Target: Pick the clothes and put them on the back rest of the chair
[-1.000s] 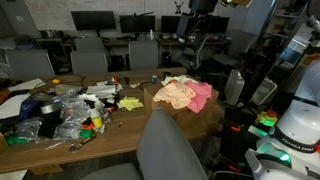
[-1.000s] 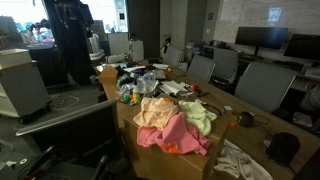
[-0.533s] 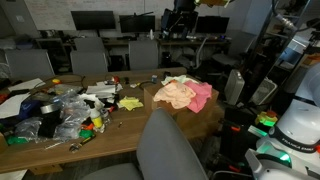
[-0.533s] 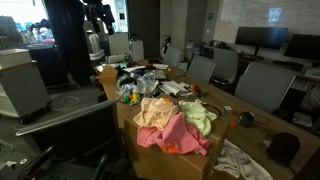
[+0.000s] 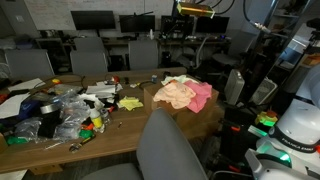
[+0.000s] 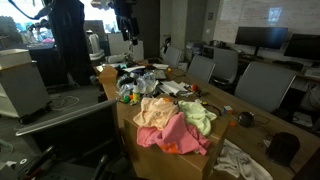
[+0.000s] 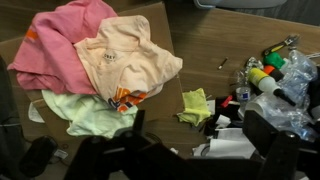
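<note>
meanwhile the arm (image 6: 122, 18) has swung sideways above the clothes (image 7: 110, 65), jaws wide open, holding nothing.

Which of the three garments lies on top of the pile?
The peach-orange garment with the orange print; it overlaps the pink one and the pale yellow-green one.

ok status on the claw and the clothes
Claw open, empty, high above the table. Clothes piled on cardboard box, none on chair back rest. Clutter beside pile, apart.
</note>
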Controlling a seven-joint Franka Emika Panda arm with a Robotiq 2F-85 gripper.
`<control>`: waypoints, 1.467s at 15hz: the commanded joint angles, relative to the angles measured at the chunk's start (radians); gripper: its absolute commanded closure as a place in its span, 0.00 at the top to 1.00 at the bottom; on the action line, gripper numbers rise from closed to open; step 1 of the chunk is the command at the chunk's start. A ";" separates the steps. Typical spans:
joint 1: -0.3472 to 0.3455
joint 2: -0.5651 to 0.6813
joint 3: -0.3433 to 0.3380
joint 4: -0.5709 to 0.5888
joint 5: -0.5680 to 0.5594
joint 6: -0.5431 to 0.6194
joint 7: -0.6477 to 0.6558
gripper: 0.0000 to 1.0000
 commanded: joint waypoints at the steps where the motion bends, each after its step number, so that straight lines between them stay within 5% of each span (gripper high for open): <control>1: -0.003 0.070 -0.038 0.035 -0.020 0.032 0.065 1.00; 22: 0.017 0.583 -0.164 0.394 0.083 0.004 0.046 1.00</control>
